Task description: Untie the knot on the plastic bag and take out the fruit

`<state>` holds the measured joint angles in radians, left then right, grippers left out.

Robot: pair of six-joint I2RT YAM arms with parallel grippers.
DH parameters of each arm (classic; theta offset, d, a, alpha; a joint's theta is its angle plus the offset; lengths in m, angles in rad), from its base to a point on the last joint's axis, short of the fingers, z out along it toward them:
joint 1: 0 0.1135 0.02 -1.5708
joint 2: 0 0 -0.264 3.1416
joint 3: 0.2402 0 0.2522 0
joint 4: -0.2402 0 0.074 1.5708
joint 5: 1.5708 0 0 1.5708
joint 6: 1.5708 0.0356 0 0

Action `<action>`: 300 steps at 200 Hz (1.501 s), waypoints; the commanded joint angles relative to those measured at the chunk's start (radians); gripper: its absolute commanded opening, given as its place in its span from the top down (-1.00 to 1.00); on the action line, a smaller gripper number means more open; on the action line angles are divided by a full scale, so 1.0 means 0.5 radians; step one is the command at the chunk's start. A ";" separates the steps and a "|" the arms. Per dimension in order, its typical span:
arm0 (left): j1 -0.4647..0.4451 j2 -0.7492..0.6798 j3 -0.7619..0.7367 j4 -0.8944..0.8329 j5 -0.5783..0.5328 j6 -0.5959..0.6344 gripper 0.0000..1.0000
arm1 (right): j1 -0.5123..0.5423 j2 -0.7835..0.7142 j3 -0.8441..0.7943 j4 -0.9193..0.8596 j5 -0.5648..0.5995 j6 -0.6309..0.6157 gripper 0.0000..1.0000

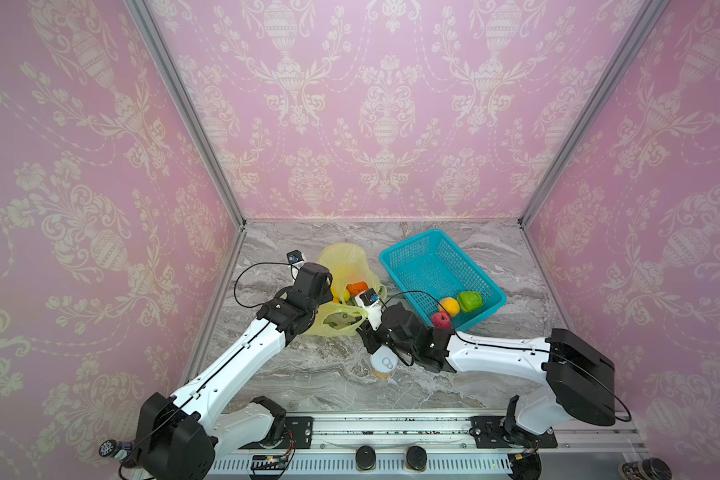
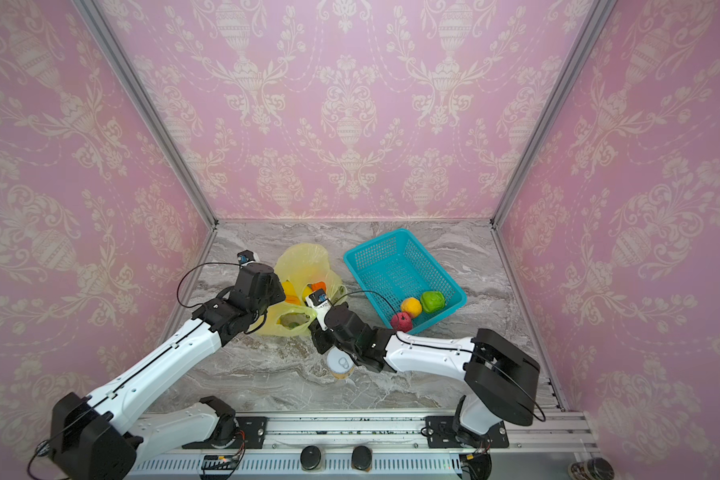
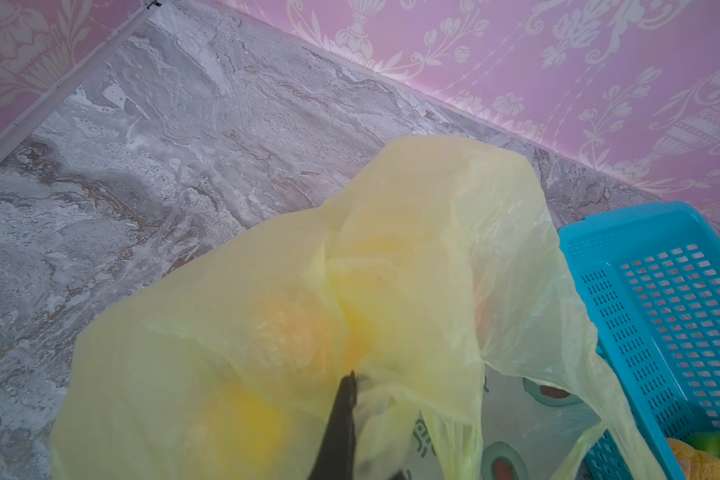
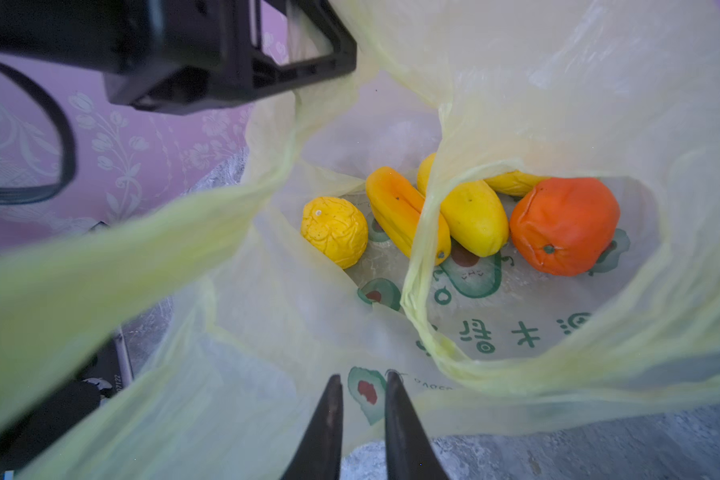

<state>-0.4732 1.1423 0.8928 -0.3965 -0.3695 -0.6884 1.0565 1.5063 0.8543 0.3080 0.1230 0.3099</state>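
Note:
The pale-yellow plastic bag (image 1: 341, 262) (image 2: 304, 262) lies left of centre with its mouth open. No knot is in view; a loose handle strip (image 4: 100, 266) crosses the right wrist view. Inside lie fruit: a lemon (image 4: 334, 231), two yellow-orange oblong pieces (image 4: 406, 212) (image 4: 470, 216) and an orange round (image 4: 564, 226). My left gripper (image 3: 352, 376) is shut on the bag's film (image 3: 433, 249) and holds it up. My right gripper (image 4: 364, 376) sits at the mouth's near rim, jaws a narrow gap apart over the printed film.
A turquoise basket (image 1: 416, 257) at the back right holds an orange fruit (image 1: 449, 306), a green one (image 1: 469, 301) and a pink-red one (image 1: 440, 321). A white-lidded can (image 1: 384, 365) stands under the right wrist. Pink walls close three sides.

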 commanded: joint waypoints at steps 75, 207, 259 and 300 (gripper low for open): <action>0.038 -0.118 -0.005 0.018 0.237 0.119 1.00 | -0.004 -0.054 -0.061 -0.019 0.217 -0.039 0.46; 0.038 1.014 0.188 1.574 -0.449 0.734 1.00 | -0.271 1.071 0.922 -0.261 0.339 0.057 -0.41; 0.039 0.935 0.217 1.448 -0.277 0.716 1.00 | -0.401 1.456 1.530 -0.762 0.653 0.105 -0.67; 0.038 0.819 0.248 1.261 -0.133 0.690 1.00 | -0.451 1.567 1.709 -0.884 0.679 0.054 -0.54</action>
<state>-0.3531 1.6779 1.0065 0.3191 -0.5816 -0.3710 0.9245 2.1990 1.6634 -0.0135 0.4068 0.3264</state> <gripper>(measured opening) 0.047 0.829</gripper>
